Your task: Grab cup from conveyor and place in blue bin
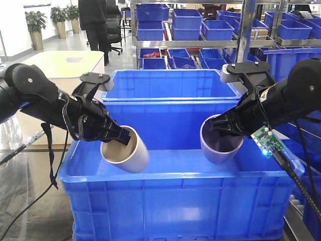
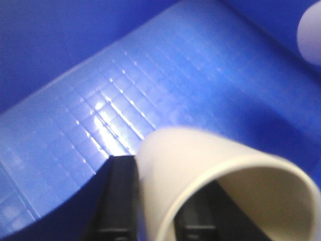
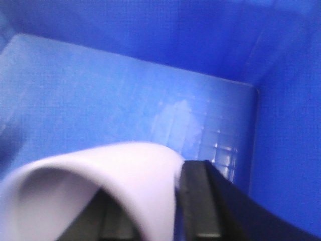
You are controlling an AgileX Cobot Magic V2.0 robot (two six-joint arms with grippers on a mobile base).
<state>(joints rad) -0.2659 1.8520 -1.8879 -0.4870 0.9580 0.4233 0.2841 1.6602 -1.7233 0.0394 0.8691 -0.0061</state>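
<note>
the left tool [image 1: 116, 134] is pinching a cream tapered plastic cup [image 1: 129, 151] and the right tool [image 1: 220, 128] is pinching a lilac plastic cup [image 1: 220, 145], both tilted over the bright-blue plastic bin [image 1: 175, 196], likely risking a snag on the inside finger or a bounce at release.

L hand [image 1: 116, 134] clamped, angled down-inward, R hand [image 1: 220, 128] likewise, arms extended

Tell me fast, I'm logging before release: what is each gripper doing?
Left gripper: closed on the cream cup.
Right gripper: closed on the purple cup.
</note>
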